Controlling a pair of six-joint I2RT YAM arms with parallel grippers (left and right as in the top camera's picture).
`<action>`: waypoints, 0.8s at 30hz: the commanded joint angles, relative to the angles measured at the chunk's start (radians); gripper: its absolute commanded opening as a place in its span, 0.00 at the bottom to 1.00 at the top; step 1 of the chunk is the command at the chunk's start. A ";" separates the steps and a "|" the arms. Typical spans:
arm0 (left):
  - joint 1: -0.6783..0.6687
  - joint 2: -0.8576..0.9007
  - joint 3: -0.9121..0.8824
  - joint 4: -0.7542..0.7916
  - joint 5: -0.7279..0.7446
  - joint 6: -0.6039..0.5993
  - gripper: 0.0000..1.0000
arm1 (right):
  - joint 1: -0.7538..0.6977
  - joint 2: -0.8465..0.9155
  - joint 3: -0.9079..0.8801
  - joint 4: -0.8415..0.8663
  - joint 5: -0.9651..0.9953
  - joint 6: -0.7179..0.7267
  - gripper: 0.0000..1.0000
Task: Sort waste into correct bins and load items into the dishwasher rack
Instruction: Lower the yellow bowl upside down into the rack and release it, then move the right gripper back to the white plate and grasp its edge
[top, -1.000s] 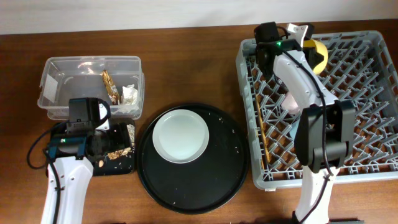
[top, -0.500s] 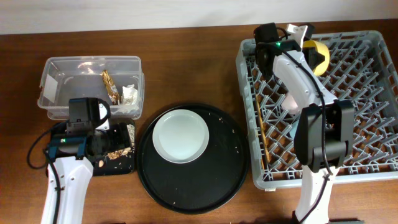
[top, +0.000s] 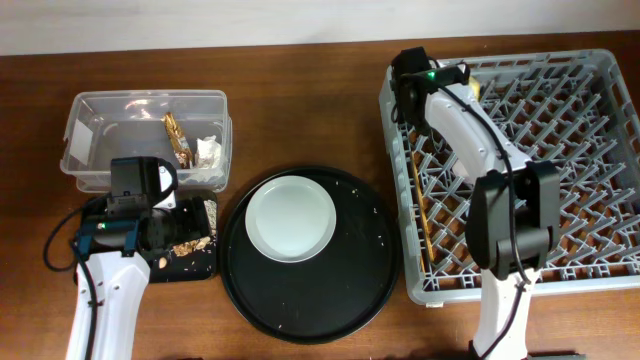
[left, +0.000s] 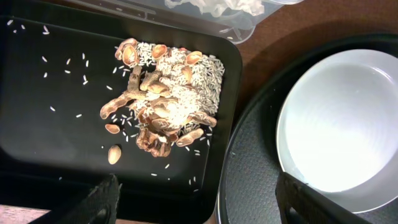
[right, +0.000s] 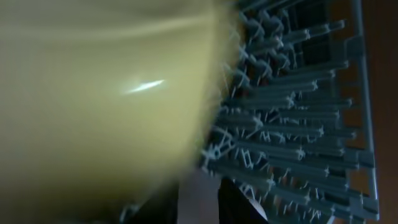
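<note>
My right gripper (top: 466, 80) is over the far left corner of the grey dishwasher rack (top: 600, 100), opening at the yellow bowl (top: 474, 90). The arm hides most of the bowl. In the right wrist view the bowl (right: 93, 93) is a large blur next to the rack's pegs (right: 298, 124). Wooden chopsticks (top: 420, 215) lie along the rack's left side. The pale plate (top: 290, 218) sits on the round black tray (top: 370, 260). My left gripper (left: 199, 205) is open and empty above the shallow black tray (left: 37, 124), which holds food scraps (left: 165, 99). I cannot make out the cups.
The clear tub (top: 145, 105) at the far left holds a brown-gold wrapper (top: 178, 138) and a white napkin (top: 207, 150). The plate's rim (left: 342, 118) lies just right of the left gripper. Crumbs are scattered over the shallow black tray.
My right gripper has swung left along the rack's far edge. The yellow bowl went with it and is now mostly under the arm. The left arm has not moved.
</note>
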 joint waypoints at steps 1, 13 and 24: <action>0.004 0.003 0.002 0.001 0.005 -0.009 0.79 | 0.002 -0.165 -0.001 -0.049 -0.111 0.020 0.29; 0.004 0.003 0.002 -0.002 0.005 -0.009 0.79 | 0.003 -0.467 -0.001 -0.252 -0.758 -0.167 0.70; 0.004 0.003 0.002 -0.003 0.027 -0.009 0.80 | 0.178 -0.458 -0.231 -0.159 -1.088 -0.156 0.76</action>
